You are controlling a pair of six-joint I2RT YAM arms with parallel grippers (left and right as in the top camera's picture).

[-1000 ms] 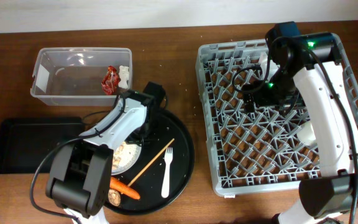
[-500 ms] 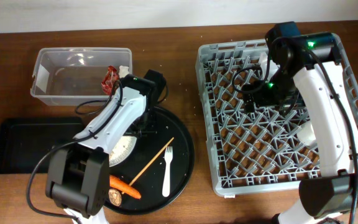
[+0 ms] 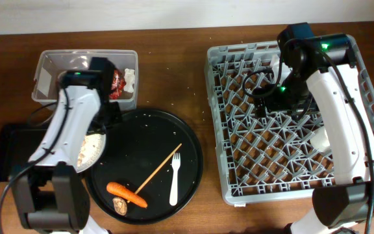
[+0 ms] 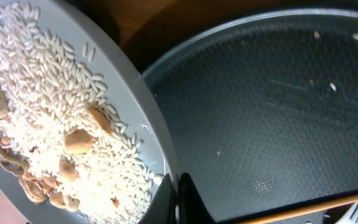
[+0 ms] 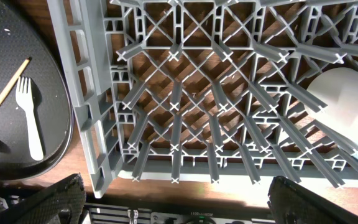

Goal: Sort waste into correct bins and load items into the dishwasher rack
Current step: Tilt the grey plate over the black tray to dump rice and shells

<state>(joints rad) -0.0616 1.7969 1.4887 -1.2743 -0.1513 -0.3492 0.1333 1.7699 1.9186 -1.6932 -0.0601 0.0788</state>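
Half the white plate hides under the left arm.

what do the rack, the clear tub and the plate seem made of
Rack: grey moulded plastic, matte, thin lattice bars. Tub: clear plastic, see-through with bright glints. Plate: smooth white, faint sheen; ceramic or hard plastic, cannot tell.

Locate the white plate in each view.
Overhead: white plate left of centre, at the round black tray's left edge.
Left wrist: plate fills the left half, tray on the right.
Right wrist: not in it.
Shared landmark: the round black tray, in all three views.
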